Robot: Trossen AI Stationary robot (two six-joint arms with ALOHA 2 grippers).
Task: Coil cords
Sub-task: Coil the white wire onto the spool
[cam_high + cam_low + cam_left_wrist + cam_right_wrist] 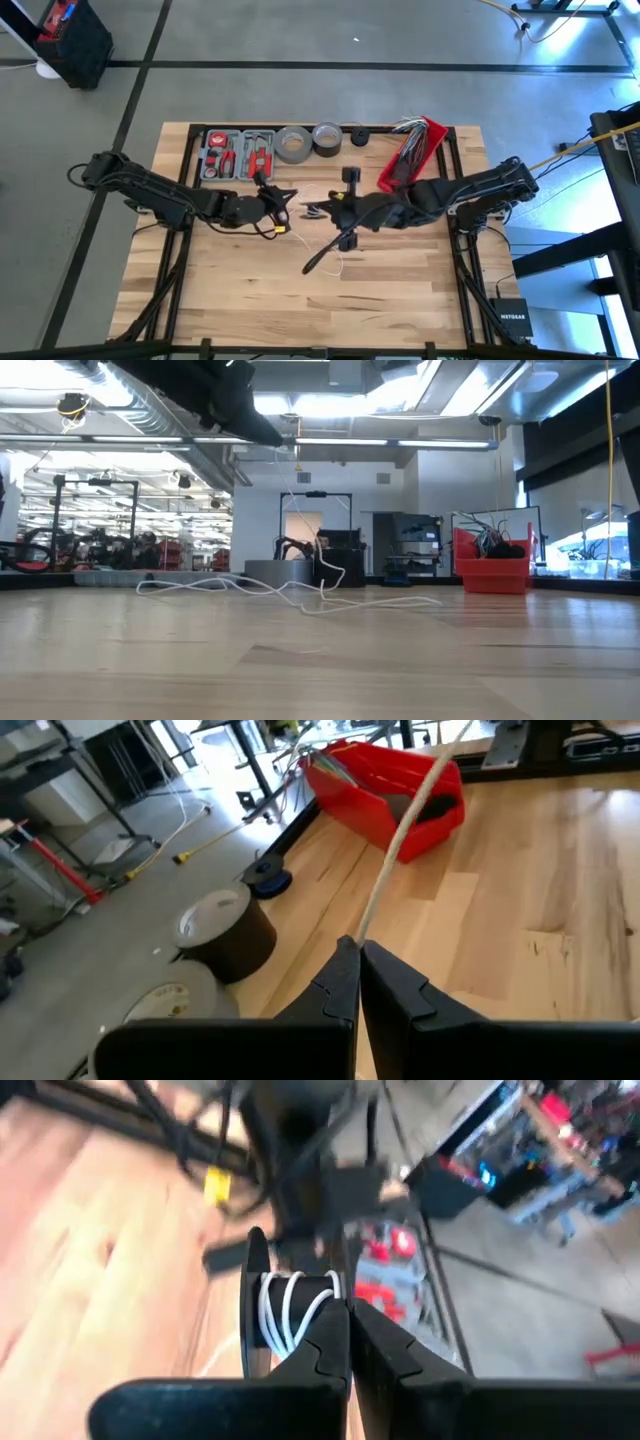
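I see the thin white cord (290,588) lying loose near the middle of the wooden table (400,280), its slack running mostly side to side across the low view, with one strand rising up toward the arms. The left gripper (358,982) is pinched closed on that strand, which leaves its fingertips taut and points toward the red bin (395,782). The right gripper (349,1342) is clamped too, with several turns of the cord wound on a dark spool-like piece (290,1310) at its fingertips. Both grippers meet at the table's centre. Beyond lie two tape rolls (308,142) and a tool tray (238,153). The right wrist view is blurred, but the background can still be read.
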